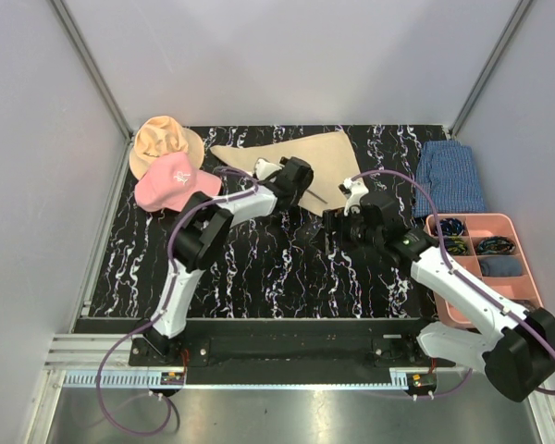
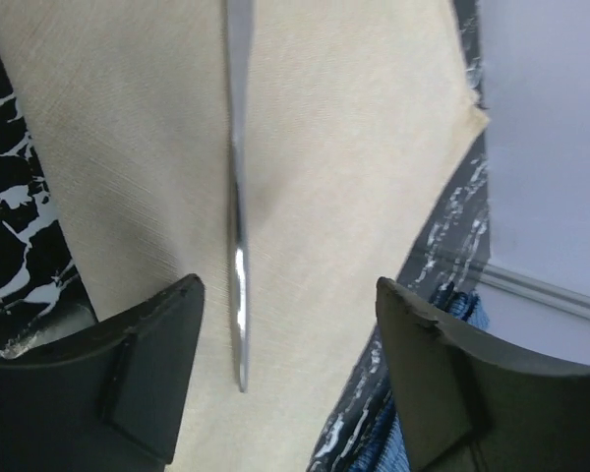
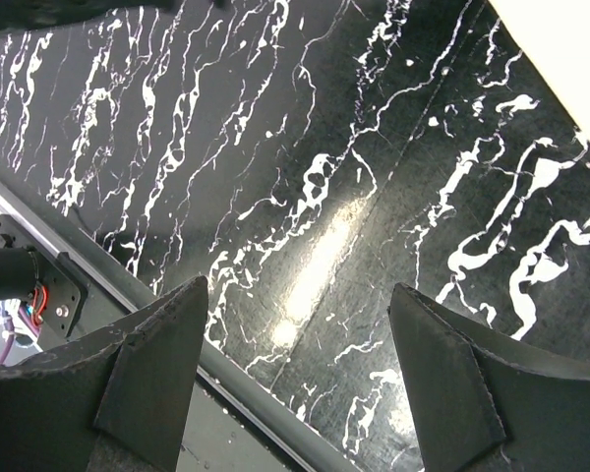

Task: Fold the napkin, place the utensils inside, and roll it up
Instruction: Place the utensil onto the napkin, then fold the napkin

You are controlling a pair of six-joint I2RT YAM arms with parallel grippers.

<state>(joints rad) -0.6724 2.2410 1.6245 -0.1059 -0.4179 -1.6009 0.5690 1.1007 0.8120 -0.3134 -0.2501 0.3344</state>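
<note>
Top view first: the napkin (image 1: pixel 277 148) lies folded into a triangle at the back of the black marbled table (image 1: pixel 259 268), and the left gripper (image 1: pixel 301 180) hangs over its near edge. A thin dark utensil (image 1: pixel 316 195) pokes out just beside that gripper, hard to read from up here.

The left wrist view makes it plain. The utensil (image 2: pixel 238 236) is a slim shiny strip lying flat on the napkin (image 2: pixel 354 147), running straight up between the fingers. The left gripper (image 2: pixel 290 287) stands wide, with neither finger touching the metal.

The right gripper (image 1: pixel 335 229) sits near the table's middle, well short of the napkin. Its wrist camera shows the jaws spread wide over bare table (image 3: pixel 275 147), holding nothing, with only a pale corner of napkin (image 3: pixel 560 49) at top right.

Only the top view catches the pink cap (image 1: pixel 171 180), tan hat (image 1: pixel 162 139) and pink tray (image 1: pixel 527 277).
</note>
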